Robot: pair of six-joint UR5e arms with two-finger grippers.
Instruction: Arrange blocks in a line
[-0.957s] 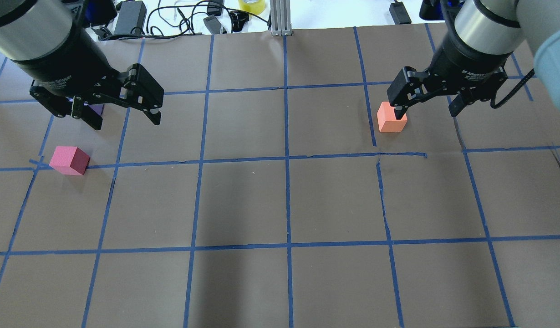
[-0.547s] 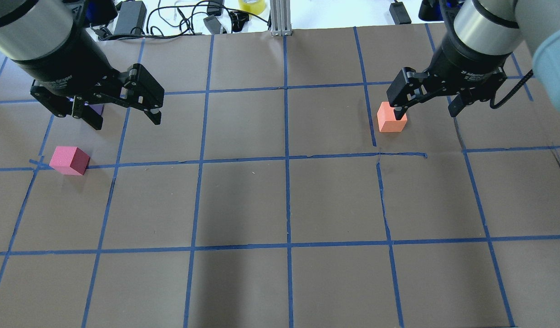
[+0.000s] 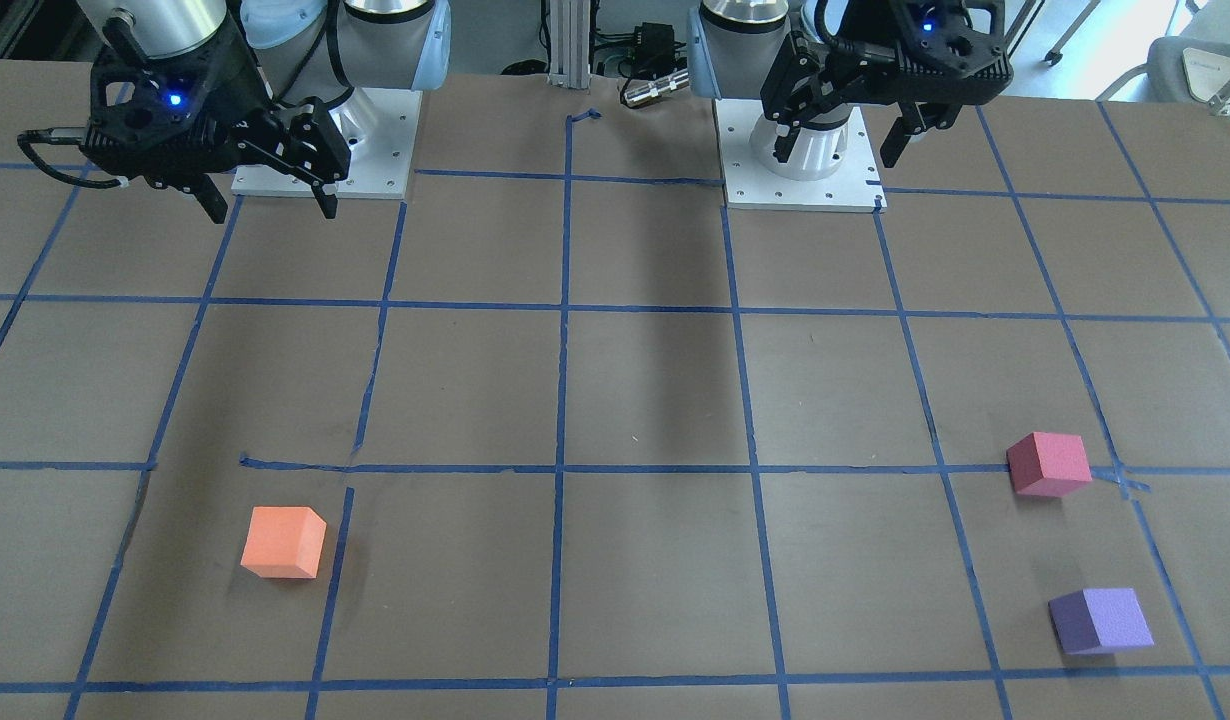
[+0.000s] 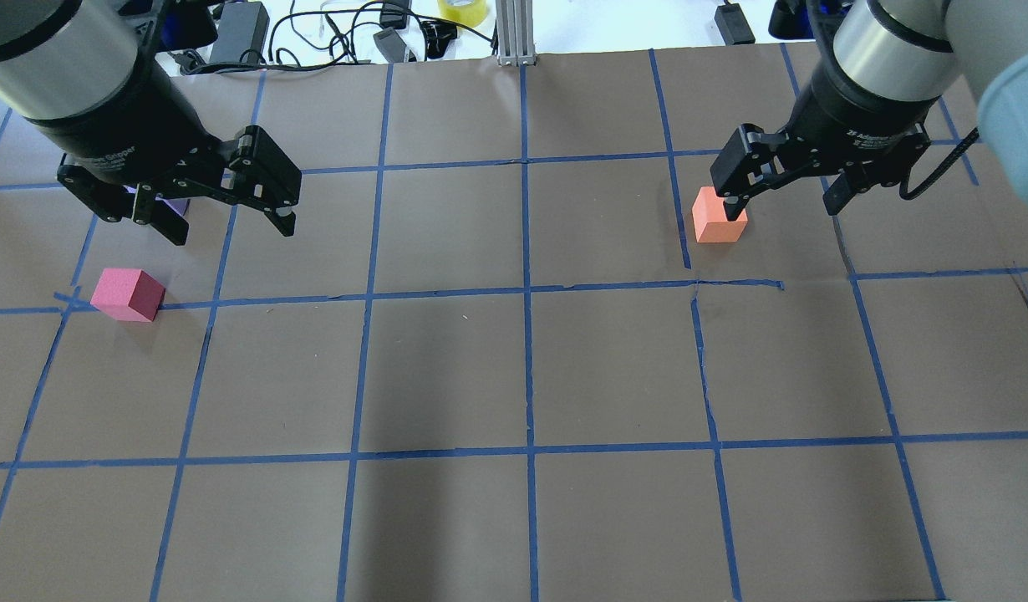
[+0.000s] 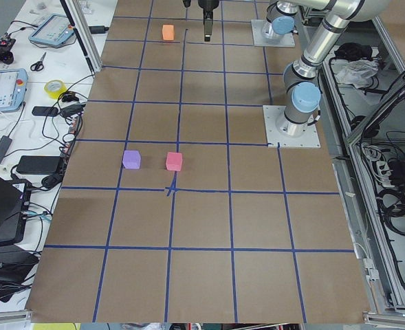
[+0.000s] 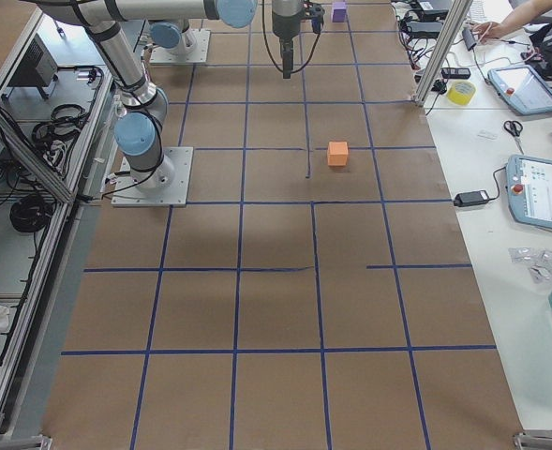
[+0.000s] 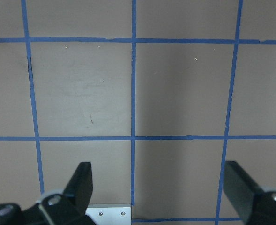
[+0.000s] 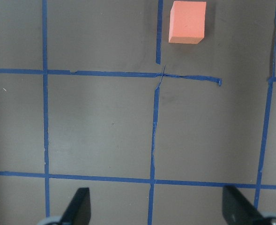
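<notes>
The orange block (image 4: 718, 219) sits on the brown gridded table at the far right; it also shows in the front view (image 3: 283, 542) and at the top of the right wrist view (image 8: 187, 21). The pinkish-red block (image 4: 129, 294) (image 3: 1049, 464) sits at the left on a tape line. The purple block (image 3: 1100, 620) lies just beyond it, mostly hidden behind my left gripper in the overhead view (image 4: 176, 206). My left gripper (image 4: 230, 227) (image 7: 159, 183) hangs open and empty high above the table. My right gripper (image 4: 781, 205) (image 8: 154, 206) is open, empty and high, back from the orange block.
Cables, a power adapter (image 4: 240, 32) and a yellow tape roll (image 4: 464, 10) lie past the table's far edge beside an aluminium post (image 4: 514, 33). The arms' base plates (image 3: 325, 140) (image 3: 800, 160) sit on the robot's side. Tablets lie on a side table (image 5: 3, 86).
My left gripper has shifted very slightly and now covers a bit more of the purple block. The right gripper and the three blocks have not moved.
</notes>
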